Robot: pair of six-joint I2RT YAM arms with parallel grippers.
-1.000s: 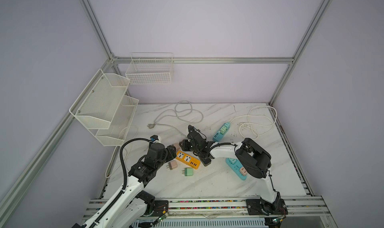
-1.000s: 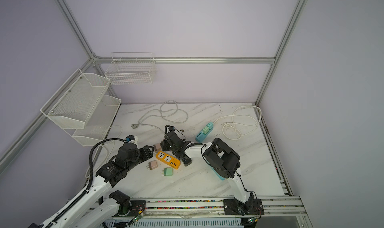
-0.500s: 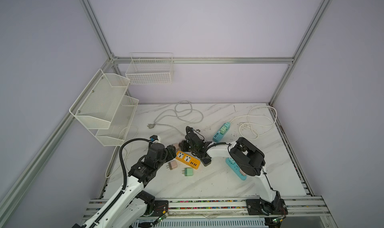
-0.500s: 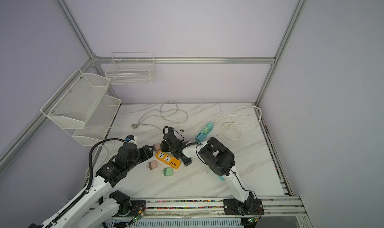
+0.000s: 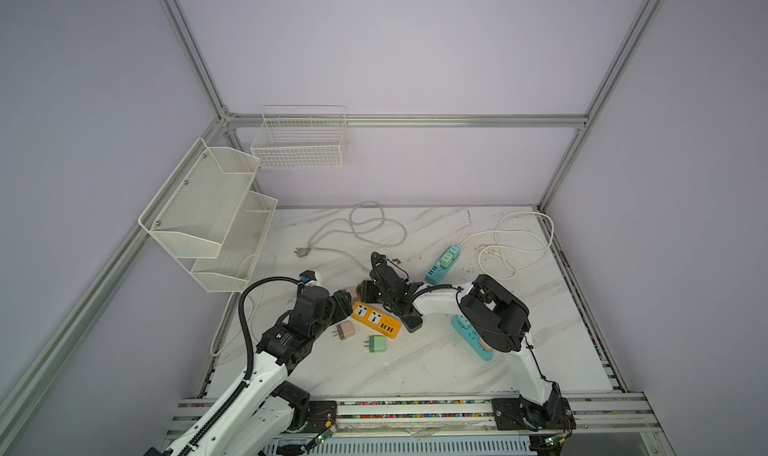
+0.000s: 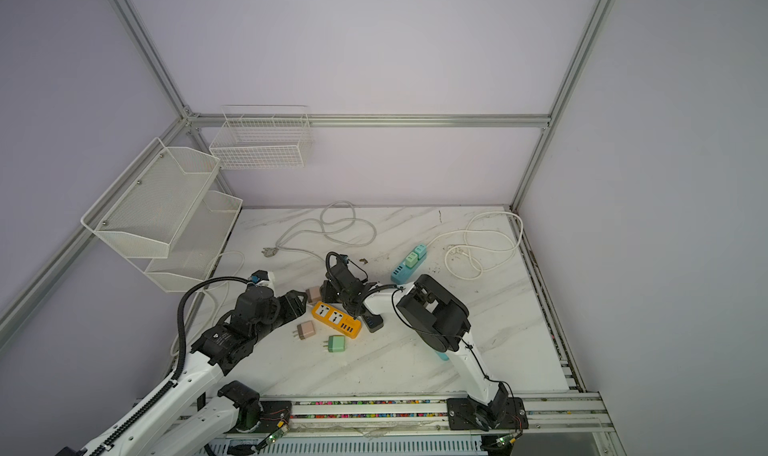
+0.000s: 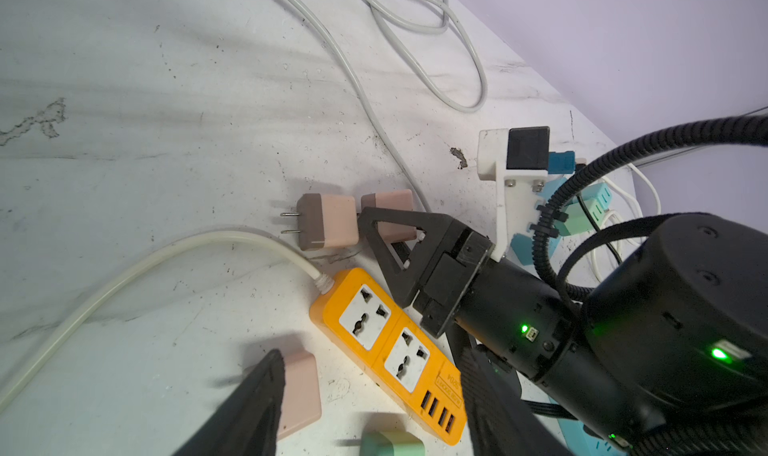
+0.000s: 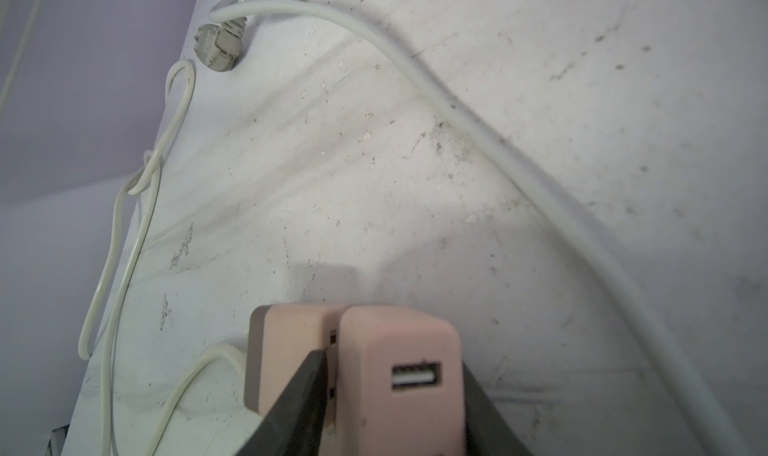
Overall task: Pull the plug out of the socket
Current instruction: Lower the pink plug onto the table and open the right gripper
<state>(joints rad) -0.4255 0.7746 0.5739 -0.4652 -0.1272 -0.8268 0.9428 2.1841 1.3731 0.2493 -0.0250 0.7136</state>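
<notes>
The orange power strip (image 5: 376, 318) (image 7: 386, 341) lies flat with both of its sockets empty. A pink USB plug (image 8: 399, 375) (image 5: 353, 292) rests on the table beyond the strip's cable end. My right gripper (image 8: 392, 358) (image 5: 365, 293) straddles it, open, with a thin gap at one finger. A second pink plug (image 7: 328, 225) lies right beside it, prongs bare. My left gripper (image 7: 372, 352) (image 5: 343, 304) hovers open over the strip, holding nothing. By its fingers (image 7: 257, 404) lie another pink plug (image 5: 345, 330) and a green plug (image 5: 377, 343).
Two blue power strips (image 5: 444, 262) (image 5: 471, 335) with plugs in them lie to the right, and a black power strip, partly hidden under my right arm, lies by the orange strip's USB end. White cables (image 5: 361, 229) (image 5: 515, 241) loop across the back. Wire racks (image 5: 216, 221) hang on the left wall.
My right arm has shifted a little to the left with the pink plug, and its jaws have eased apart. The left arm has not moved.
</notes>
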